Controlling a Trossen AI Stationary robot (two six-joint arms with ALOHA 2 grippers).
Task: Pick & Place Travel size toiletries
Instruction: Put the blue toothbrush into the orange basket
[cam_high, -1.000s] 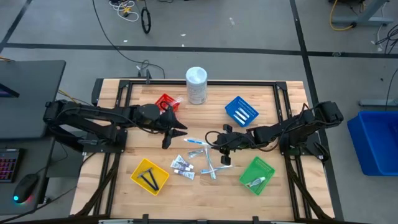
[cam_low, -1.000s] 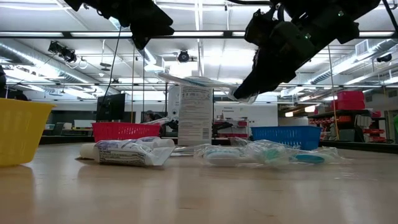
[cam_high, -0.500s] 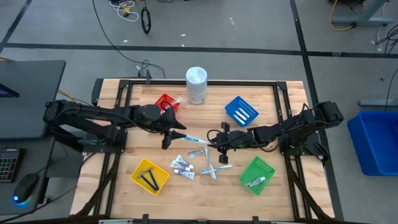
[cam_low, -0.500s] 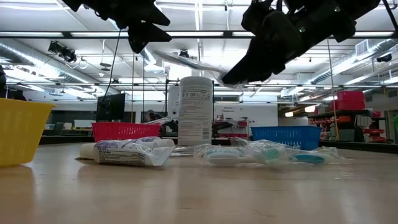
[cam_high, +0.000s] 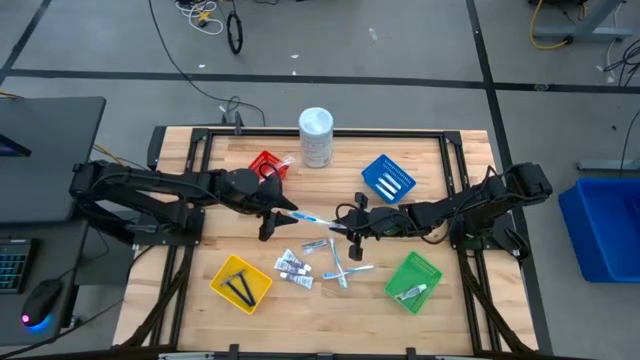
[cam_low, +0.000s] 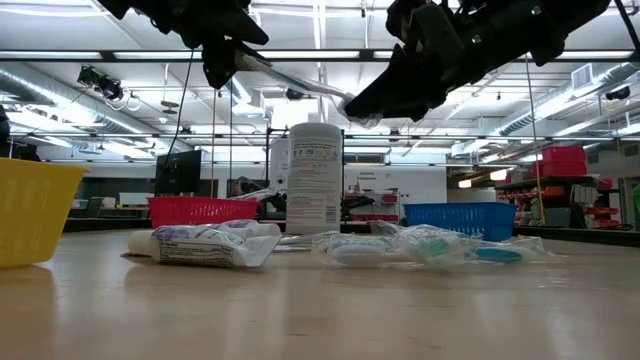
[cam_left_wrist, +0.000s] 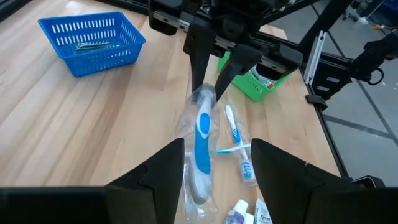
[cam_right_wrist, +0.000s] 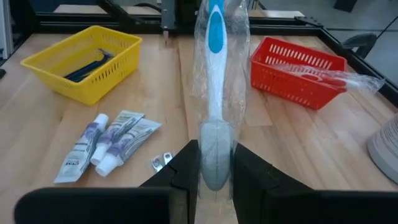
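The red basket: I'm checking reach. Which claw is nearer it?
Left. The left claw hangs just in front of the red basket; the right claw is farther off, toward the table's middle.

Left fingers (cam_left_wrist: 273, 162) spread; right fingers (cam_right_wrist: 249, 171) pinched, mid-table.

table (cam_high: 200, 255): light wooden slats in a dark frame | white cylindrical container (cam_high: 316, 137): upright near the far edge, printed label | red basket (cam_high: 265, 165): just left of the container | blue basket (cam_high: 388, 179): to its right | yellow basket (cam_high: 241, 283): near left | green basket (cam_high: 414, 281): near right
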